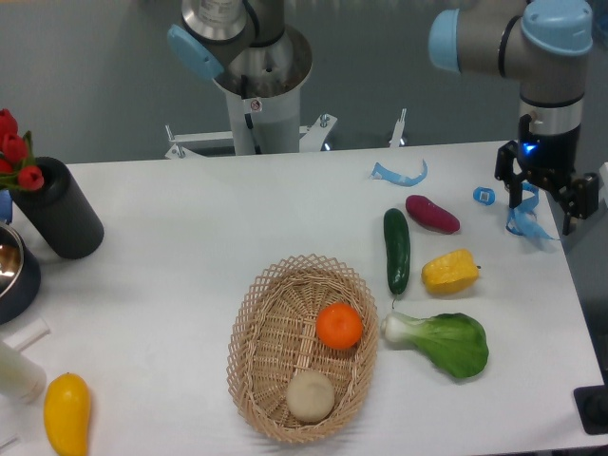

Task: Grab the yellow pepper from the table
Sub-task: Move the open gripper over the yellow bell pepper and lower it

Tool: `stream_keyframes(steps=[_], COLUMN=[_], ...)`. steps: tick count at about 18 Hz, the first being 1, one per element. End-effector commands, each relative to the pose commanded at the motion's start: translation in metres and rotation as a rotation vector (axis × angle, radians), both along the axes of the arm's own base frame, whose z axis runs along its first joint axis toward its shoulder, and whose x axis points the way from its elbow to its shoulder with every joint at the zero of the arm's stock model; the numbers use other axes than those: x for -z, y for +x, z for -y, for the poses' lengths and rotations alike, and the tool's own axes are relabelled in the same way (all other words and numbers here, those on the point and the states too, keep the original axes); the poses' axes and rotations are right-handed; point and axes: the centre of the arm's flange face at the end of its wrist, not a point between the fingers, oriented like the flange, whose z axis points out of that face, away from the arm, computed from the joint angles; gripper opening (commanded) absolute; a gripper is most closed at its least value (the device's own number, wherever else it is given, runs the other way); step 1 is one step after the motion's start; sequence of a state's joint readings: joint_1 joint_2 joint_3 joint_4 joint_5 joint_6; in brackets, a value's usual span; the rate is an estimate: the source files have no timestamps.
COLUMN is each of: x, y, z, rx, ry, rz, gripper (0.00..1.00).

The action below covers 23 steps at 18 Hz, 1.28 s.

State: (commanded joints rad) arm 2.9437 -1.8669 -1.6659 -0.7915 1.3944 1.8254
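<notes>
- Since the yellow pepper (449, 272) lies on its side on the white counter (190, 228), right of the basket (302, 348), it looks free to take from above: the cucumber (396, 250) is just beside it on the left, the bok choy (443, 342) near in front, the purple vegetable (432, 214) behind.
- Its skin is glossy and lobed, so I judge it slippery; if it is a hollow model it will be light and fairly stiff.
- Best hold, by my reckoning: across the blocky middle, pads on two opposite lobes, not on the tapering end.
- Gripper (544, 209) hangs at the counter's far right edge, well apart from the pepper, fingers spread and holding nothing.
- Blue tape scraps (400, 175) lie near it.
</notes>
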Motion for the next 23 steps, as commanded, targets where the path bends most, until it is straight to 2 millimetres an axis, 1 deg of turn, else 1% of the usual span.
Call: stream_keyframes(steps=[1, 4, 7, 11, 14, 16, 19, 21, 22, 23], x=[0.005, 0.004, 0.005, 0.023, 0.028, 0.038, 0.042, 0.057, 0.06, 0.067], y=[0.002, 0.009, 0.011, 0.021, 0.02, 0.023, 0.022, 0.018, 0.017, 0.015], z=[0.0, -0.003, -0.007, -0.013, -0.012, -0.012, -0.01, -0.007, -0.005, -0.003], rx=[0.002, -0.008, -0.041, -0.115, -0.133, -0.134, -0.088, 0.044, 0.085, 0.109], ry=[-0.001, 0.004, 0.04, 0.166, 0.172, 0.166, 0.148, 0.071, 0.031, -0.006], rz=[0.01, 0.013, 0.03, 0.128, 0.143, 0.162, 0.147, 0.118, 0.103, 0.1], gripper=[1.0, 1.0, 1.0, 1.0, 1.0, 1.0, 1.0, 1.0, 1.0, 1.0])
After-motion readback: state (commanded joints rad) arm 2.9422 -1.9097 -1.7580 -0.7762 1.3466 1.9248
